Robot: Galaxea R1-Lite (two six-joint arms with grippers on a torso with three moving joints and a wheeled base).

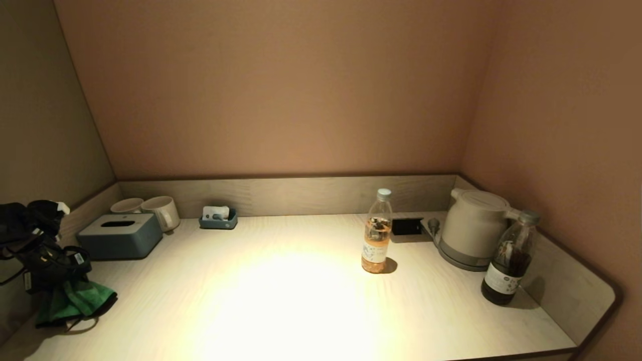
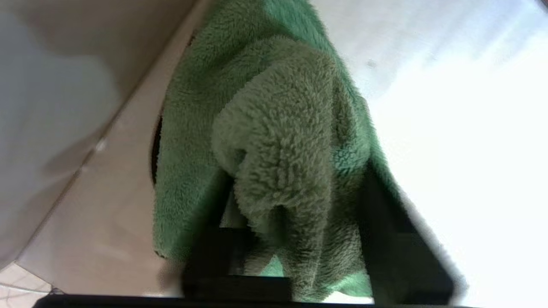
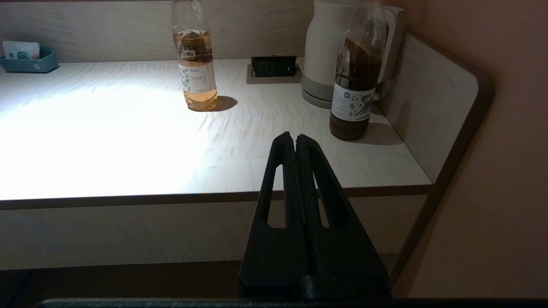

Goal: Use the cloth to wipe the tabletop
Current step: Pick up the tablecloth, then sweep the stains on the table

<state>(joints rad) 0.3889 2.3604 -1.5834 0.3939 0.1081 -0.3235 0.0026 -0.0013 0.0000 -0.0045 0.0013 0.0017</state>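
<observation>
The left end effector (image 1: 60, 281) sits at the near left corner of the surface (image 1: 281, 301), closing on the green cloth (image 1: 75, 303). In the left wrist view the cloth (image 2: 274, 141) bunches between the dark fingers (image 2: 385, 222), its lower folds at the surface's left edge beside the side wall. Just beyond this end effector stands the tissue box (image 1: 120, 235), with two mugs (image 1: 161, 211) behind it and a small tray (image 1: 218, 218) further along the back wall.

The right end effector (image 3: 294, 139) is out of the head view; its own camera shows it held off the surface's front edge, fingers pressed together and holding nothing. Ahead of it and slightly to the right stands the dark bottle (image 3: 356, 85), with the kettle (image 3: 329, 51) behind that. The pale bottle (image 3: 195, 60) stands ahead to its left, and a socket (image 3: 274, 66) lies between that bottle and the kettle.
</observation>
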